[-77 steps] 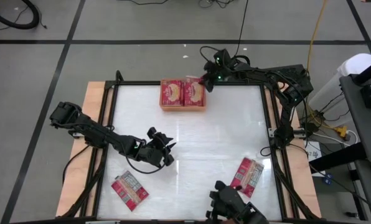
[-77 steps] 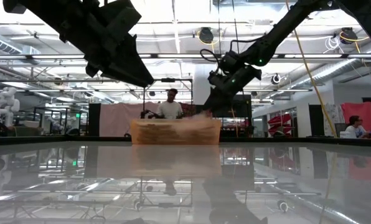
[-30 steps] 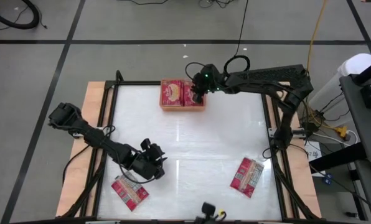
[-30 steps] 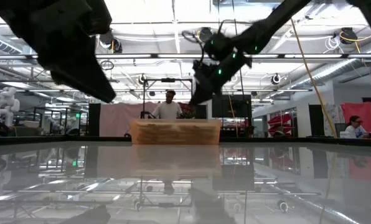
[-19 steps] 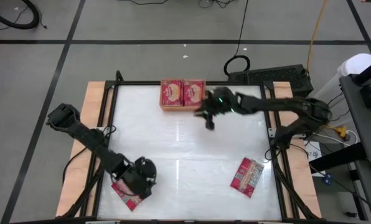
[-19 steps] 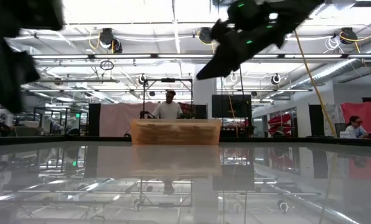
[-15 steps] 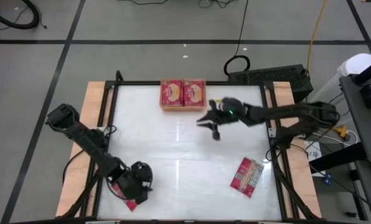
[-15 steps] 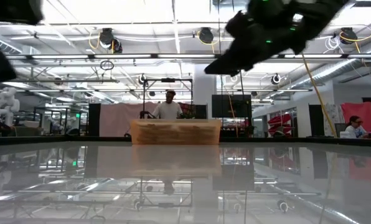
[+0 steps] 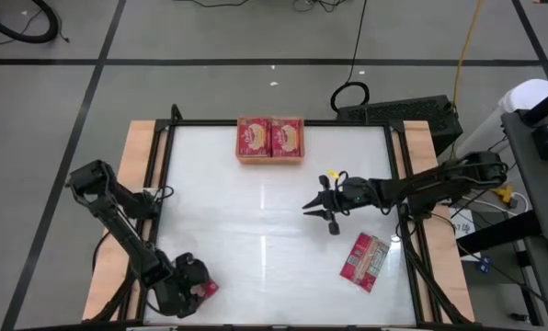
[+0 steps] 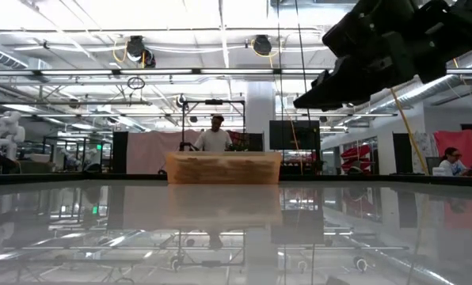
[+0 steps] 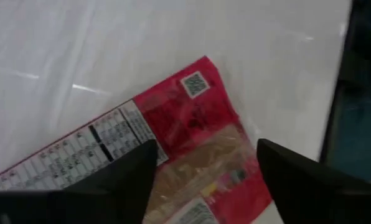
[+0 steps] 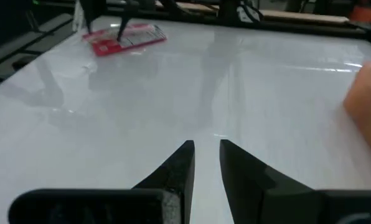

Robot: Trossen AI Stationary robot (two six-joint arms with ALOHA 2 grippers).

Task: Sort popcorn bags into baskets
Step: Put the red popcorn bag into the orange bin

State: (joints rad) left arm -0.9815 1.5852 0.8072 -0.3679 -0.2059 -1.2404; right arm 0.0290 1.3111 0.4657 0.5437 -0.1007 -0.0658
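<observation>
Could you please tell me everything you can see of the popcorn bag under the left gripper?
The popcorn bag is a flat red packet lying on the white table near its front-left corner. Its upturned face carries a white panel of fine print, a small square code and a tan patch; the film looks glossy and slightly creased. The left gripper is open above it, fingers astride the packet, and no contact can be made out. From above, only a red corner shows beside the gripper.

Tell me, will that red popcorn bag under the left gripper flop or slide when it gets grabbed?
The bag looks flat and thin, so it's probably light and a bit bendy. Its wrapper looks glossy and the table is shiny, so it may slide. The left gripper is open over it.
</observation>
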